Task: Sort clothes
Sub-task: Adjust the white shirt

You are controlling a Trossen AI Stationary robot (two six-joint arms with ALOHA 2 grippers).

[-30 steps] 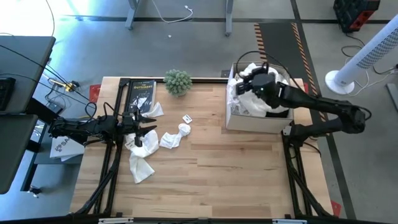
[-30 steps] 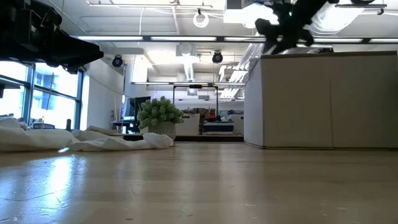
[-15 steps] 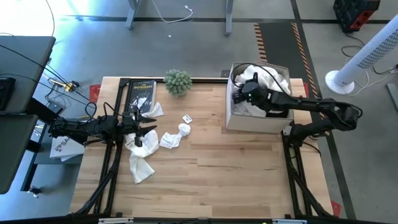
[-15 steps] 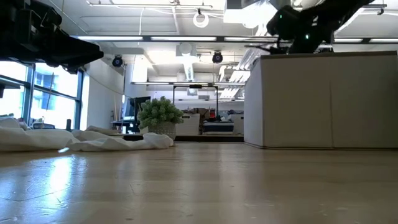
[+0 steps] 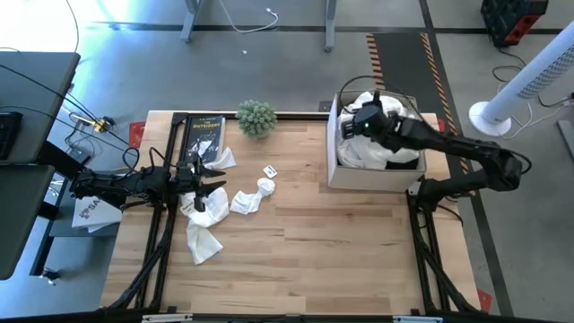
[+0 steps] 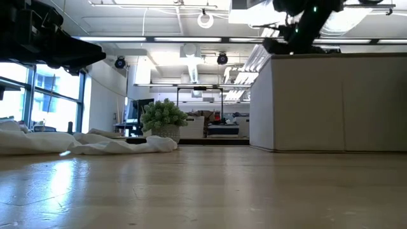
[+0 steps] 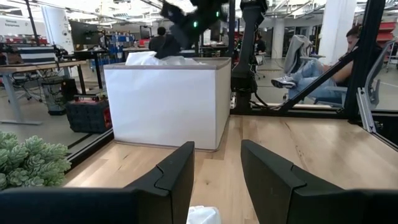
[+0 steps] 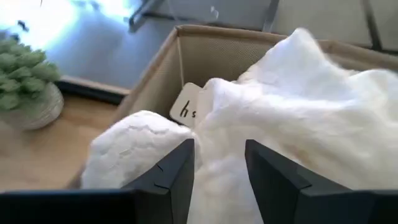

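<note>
Several white clothes lie crumpled on the table at the left (image 5: 204, 240), (image 5: 251, 199), and show low in the low view (image 6: 121, 146). More white clothes (image 5: 399, 108) fill the white box (image 5: 372, 176) at the far right. Something black, likely a dark garment, shows in the box's near right corner. My right gripper (image 5: 352, 126) is open above the box's left part, its fingers over the white clothes there (image 8: 261, 124). My left gripper (image 5: 215, 181) is open above the clothes on the table, and a bit of white cloth (image 7: 204, 214) shows below its fingers. My right gripper points slanting down into the box, with white cloth (image 8: 217, 155) showing between its open fingers. I cannot tell whether the fingers touch it.
A black book (image 5: 204, 135) lies at the far left, with a small potted plant (image 5: 257, 117) beside it. A small white tag (image 5: 269, 170) lies near the clothes. The wooden table between the clothes and the box is bare. A person sits beyond the table (image 7: 323, 68).
My right gripper dipped toward the box's left wall and the near edge. It has then come back up toward the far edge, over the clothes in the box. The white cloth that bulged above the box's far side now lies lower.
</note>
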